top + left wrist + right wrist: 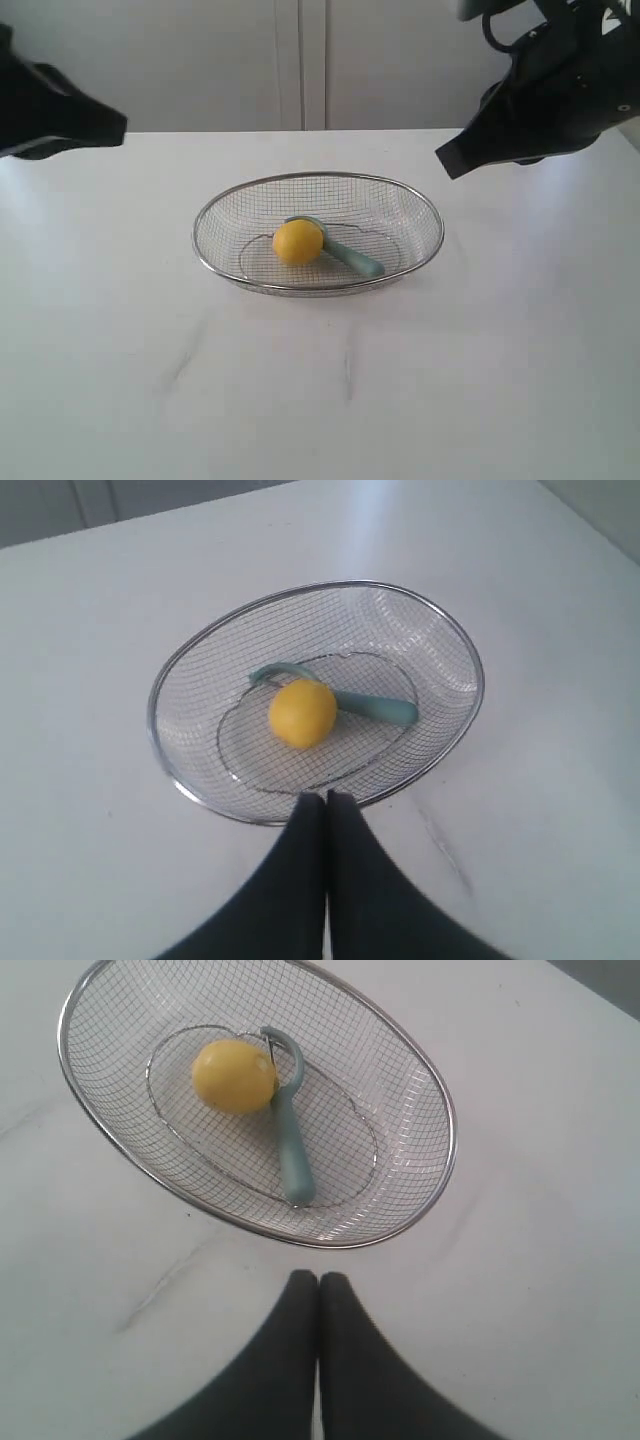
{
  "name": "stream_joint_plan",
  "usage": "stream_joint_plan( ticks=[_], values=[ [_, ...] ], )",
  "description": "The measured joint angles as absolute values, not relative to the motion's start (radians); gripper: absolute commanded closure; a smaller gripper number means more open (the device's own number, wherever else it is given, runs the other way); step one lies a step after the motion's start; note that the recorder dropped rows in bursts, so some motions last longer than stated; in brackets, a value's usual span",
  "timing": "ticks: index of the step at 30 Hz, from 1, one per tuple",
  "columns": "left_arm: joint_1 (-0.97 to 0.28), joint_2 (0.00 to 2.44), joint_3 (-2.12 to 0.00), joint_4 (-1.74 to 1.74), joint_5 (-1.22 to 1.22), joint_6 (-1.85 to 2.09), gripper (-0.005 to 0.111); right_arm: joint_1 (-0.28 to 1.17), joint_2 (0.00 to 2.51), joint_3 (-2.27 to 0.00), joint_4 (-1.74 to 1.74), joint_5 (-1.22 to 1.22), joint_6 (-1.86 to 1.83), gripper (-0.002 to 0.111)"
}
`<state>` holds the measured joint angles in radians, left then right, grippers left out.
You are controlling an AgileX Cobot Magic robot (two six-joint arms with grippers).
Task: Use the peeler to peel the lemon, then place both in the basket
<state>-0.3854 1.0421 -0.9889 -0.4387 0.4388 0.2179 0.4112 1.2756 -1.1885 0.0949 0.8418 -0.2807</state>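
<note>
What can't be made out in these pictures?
- Exterior view: the lemon hides most of the head of the peeler.
- Exterior view: the left arm and right arm are cut off by the frame edges.

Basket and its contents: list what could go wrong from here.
The lemon lies against the head of the peeler, so reaching for either may roll the lemon or drag the other. The peeler lies flat on the mesh of the basket; a grab could snag wire or shift the basket. The left gripper and right gripper are shut.
</note>
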Motion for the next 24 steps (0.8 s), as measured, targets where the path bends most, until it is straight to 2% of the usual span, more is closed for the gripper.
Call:
stream_joint_plan(
  ticks=[4, 9, 24],
  values=[
    [-0.263, 0.908, -0.841, -0.556, 0.409, 0.218, 0.107, 0.411, 1.276, -1.189, 0.095, 0.839, -0.281, 0.108],
    [-0.189, 0.744, -0.673, -0.654, 0.345, 0.218, 0.107, 0.411, 1.276, -1.189, 0.095, 0.839, -0.281, 0.108],
    [-0.166, 0.331, -0.320, -0.690, 0.096, 0.222, 0.107, 0.411, 1.276, -1.189, 0.095, 0.837, -0.281, 0.108]
  ],
)
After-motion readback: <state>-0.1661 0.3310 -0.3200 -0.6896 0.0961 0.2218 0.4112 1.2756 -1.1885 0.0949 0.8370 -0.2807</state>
